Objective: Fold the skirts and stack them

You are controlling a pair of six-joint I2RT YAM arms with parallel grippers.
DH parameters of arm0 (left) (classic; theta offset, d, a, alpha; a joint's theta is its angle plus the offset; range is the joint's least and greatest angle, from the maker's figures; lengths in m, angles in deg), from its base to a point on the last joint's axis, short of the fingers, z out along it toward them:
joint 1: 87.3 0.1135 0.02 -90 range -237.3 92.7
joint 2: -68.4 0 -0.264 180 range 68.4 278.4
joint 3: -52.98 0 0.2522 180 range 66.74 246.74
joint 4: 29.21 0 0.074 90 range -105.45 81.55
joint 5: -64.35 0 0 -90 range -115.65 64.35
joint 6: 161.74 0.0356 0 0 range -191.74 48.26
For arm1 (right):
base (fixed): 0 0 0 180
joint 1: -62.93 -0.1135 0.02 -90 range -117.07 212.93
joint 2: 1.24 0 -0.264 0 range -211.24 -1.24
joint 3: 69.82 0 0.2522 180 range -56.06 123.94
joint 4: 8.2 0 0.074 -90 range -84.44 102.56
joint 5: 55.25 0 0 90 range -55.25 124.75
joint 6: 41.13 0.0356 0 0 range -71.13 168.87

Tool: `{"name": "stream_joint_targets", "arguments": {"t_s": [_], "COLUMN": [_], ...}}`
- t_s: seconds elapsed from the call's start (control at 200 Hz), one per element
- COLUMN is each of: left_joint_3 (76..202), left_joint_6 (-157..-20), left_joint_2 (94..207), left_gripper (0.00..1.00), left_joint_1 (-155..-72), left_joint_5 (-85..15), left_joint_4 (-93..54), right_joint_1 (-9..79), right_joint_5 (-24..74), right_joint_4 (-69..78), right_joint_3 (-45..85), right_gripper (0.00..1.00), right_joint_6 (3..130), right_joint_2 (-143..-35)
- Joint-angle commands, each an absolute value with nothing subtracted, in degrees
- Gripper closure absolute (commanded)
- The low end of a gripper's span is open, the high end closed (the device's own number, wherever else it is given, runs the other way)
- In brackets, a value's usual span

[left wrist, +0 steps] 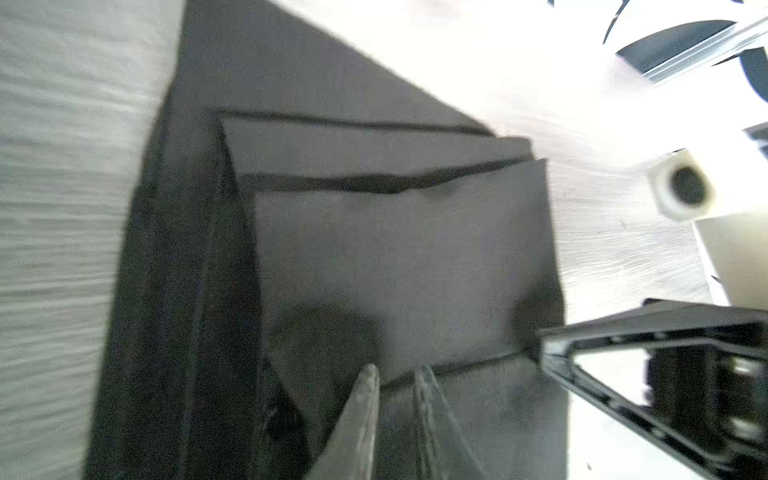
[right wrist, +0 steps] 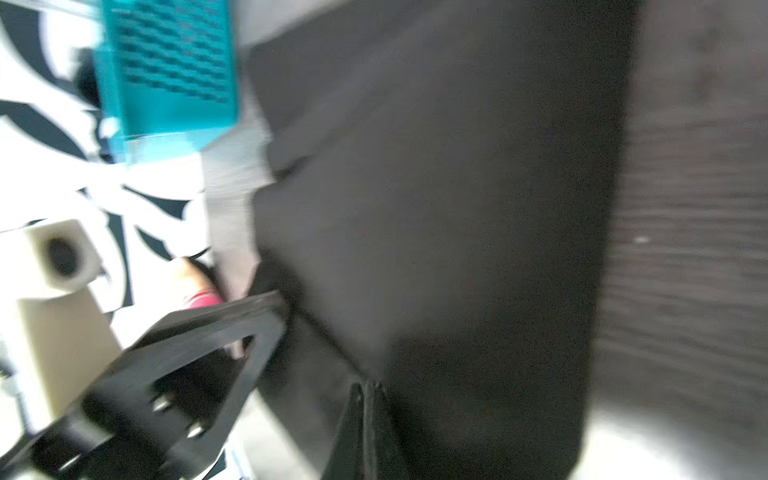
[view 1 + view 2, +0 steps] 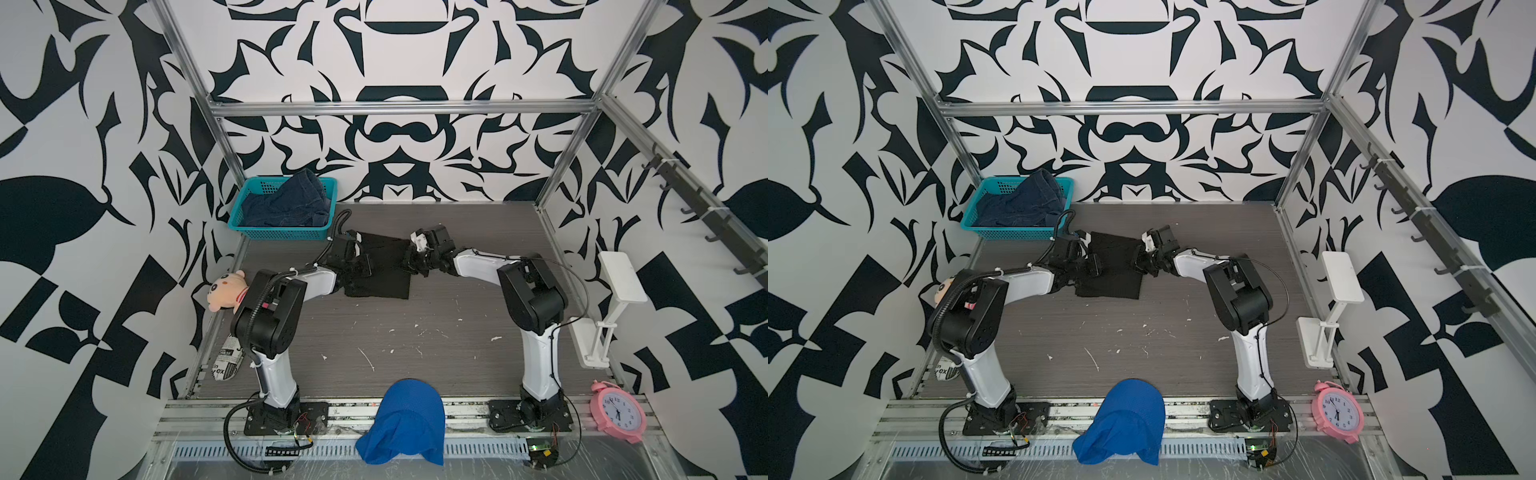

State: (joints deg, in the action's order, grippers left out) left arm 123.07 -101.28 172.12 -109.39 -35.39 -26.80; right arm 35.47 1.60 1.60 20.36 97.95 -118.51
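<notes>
Two robot arms work a black skirt [image 3: 386,270] on the far half of the grey table [image 3: 415,332], at its middle, just near and right of a teal basket [image 3: 278,232]. The skirt lies in folded layers, its near part flat on the tabletop. The left gripper [image 1: 395,376] sits at the skirt's left edge. Its jaws are drawn nearly together, with the black cloth lying unpinched beneath the narrow gap, as the left wrist view shows. The right gripper [image 2: 368,388] meets the skirt's right edge with its jaws pressed together on the cloth. That wrist view is badly blurred, so the exact bite is hard to make out. In both top views the black jaws of both grippers are lost against the black fabric.

A denim skirt [image 3: 291,199] lies crumpled in the basket at the far left corner, one fold rising above the rim and the rest in view inside the basket walls. A blue cap hangs over the near edge at centre. A plush toy [image 3: 226,291] at the left wall is partly covered by the left arm [image 3: 270,316]. A pink clock [image 3: 619,411] stands at the near right.
</notes>
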Motion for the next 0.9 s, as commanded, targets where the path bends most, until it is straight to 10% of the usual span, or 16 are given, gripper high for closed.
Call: {"name": "stream_joint_targets", "arguments": {"t_s": [0.0,0.34,0.895], "left_joint_3": [123.4,123.2,121.8], "left_joint_6": [-100.4,-98.9,-99.6], "left_joint_2": [169.4,173.9,175.3], "left_gripper": [0.79,0.79,0.79], "left_joint_1": [-109.1,-109.1,-109.2], "left_joint_5": [-34.1,-33.3,-33.0], "left_joint_4": [-24.3,-24.4,-25.9], "right_joint_1": [35.6,42.2,40.8], "right_joint_5": [-1.9,5.3,-2.4], "right_joint_4": [1.1,4.0,1.9], "right_joint_3": [19.8,15.6,20.0], "right_gripper": [0.97,0.46,0.4], "right_joint_6": [97.2,96.6,94.6], "right_joint_2": [-114.4,-113.6,-123.7]}}
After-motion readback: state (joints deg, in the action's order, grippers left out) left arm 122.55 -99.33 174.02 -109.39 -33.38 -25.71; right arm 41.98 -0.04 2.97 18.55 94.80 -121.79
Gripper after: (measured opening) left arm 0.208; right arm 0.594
